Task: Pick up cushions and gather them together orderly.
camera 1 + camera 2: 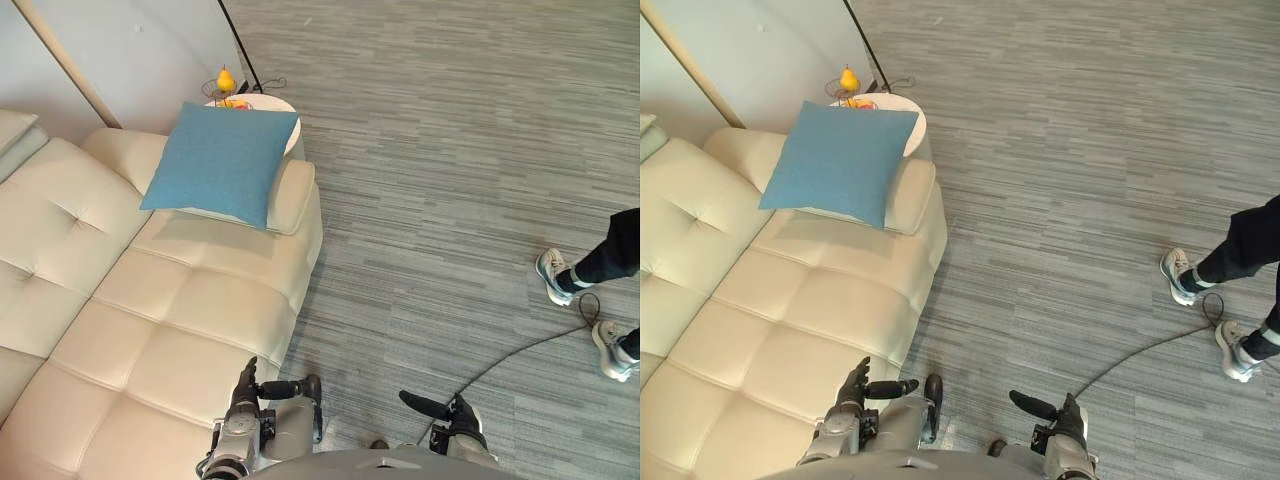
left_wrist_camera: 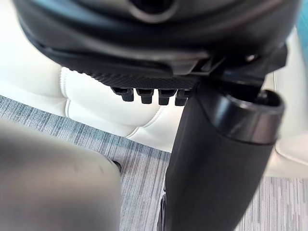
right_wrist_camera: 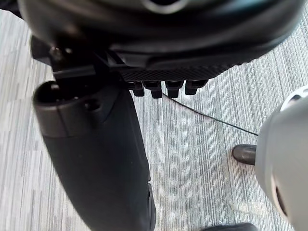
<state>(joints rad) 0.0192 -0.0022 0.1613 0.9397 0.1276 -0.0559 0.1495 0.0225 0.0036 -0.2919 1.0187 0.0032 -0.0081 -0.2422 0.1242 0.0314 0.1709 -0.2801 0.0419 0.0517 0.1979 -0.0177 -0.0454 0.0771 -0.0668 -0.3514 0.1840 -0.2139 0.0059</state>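
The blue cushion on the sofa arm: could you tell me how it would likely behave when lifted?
The blue cushion looks soft and fabric-covered, so it is probably light and would sag if gripped by one corner. It is propped tilted over the armrest, so a push may slide it off.

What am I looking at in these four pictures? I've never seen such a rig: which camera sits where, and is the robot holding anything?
This is a two-legged humanoid robot whose arms end in fingered hands. The two wide pictures come from a stereo camera on its head, looking down. They show a cream sofa with a blue cushion lying across its far armrest, a round white table with fruit beyond it, grey carpet, and a person's shoes at the right. The left hand hangs over the sofa's near edge, the right hand over the carpet. The close-ups come from a camera on each wrist, looking along that hand. Both hands are open and hold nothing.
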